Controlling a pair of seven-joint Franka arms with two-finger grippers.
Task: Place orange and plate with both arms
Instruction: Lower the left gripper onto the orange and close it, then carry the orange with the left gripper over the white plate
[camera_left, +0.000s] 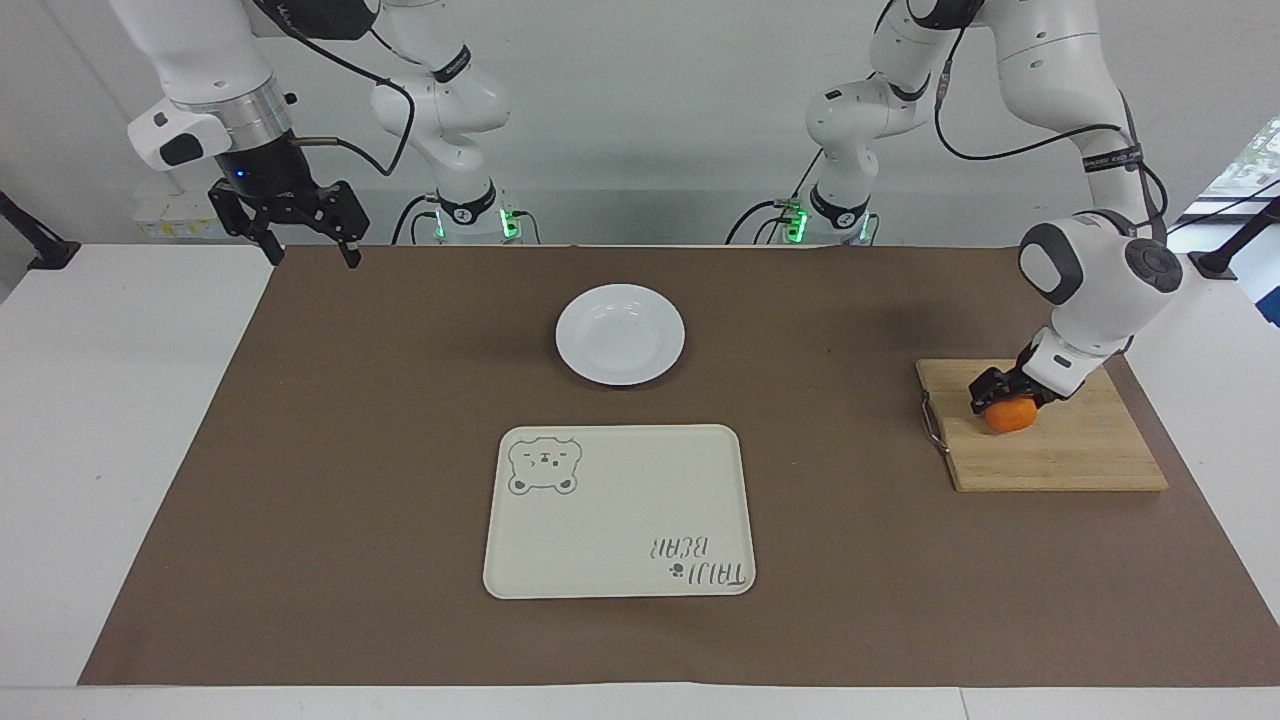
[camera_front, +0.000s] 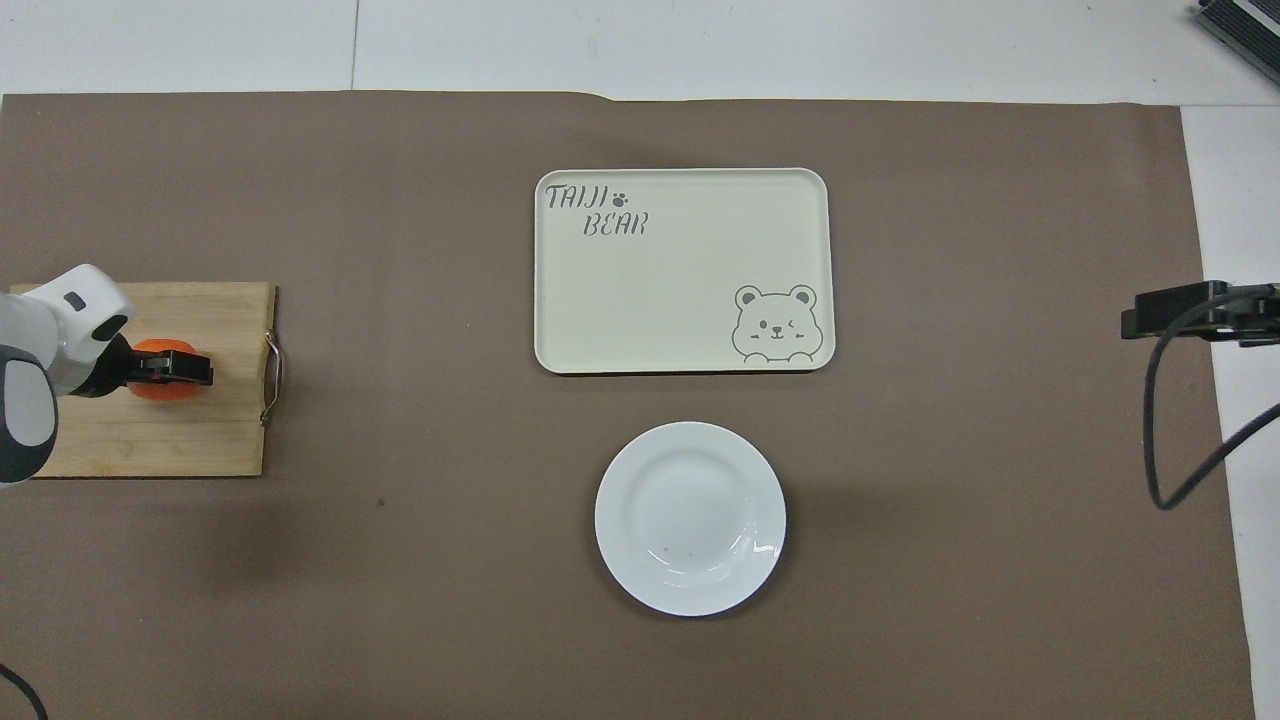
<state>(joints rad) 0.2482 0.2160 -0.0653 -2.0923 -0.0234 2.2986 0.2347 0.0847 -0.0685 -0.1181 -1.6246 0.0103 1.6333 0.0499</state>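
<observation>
The table (camera_left: 120, 420) carries a brown mat (camera_left: 380, 400), and on it, largest first, lie the cream tray (camera_left: 620, 512) with its bear drawing, the wooden cutting board (camera_left: 1060, 455) at the left arm's end, the plate (camera_left: 620, 334) and the orange (camera_left: 1008, 416). The plate sits bare on the mat, nearer to the robots than the tray. The orange rests on the board.

The left gripper (camera_left: 995, 395) is down at the orange with its jaws spread wide around the fruit, not yet clenched on it. The right gripper (camera_left: 300, 232) waits up in the air over the mat's edge at the right arm's end, jaws released and holding nothing.

The risk sits in the coming squeeze. The fruit is round and free to roll (nothing on the board blocks it), so if one finger meets it before the other, it could be nudged along the board and slip out. The jaws also come in from almost straight above, so a grip above the fruit's widest part could pop it downward and loose on the lift.
</observation>
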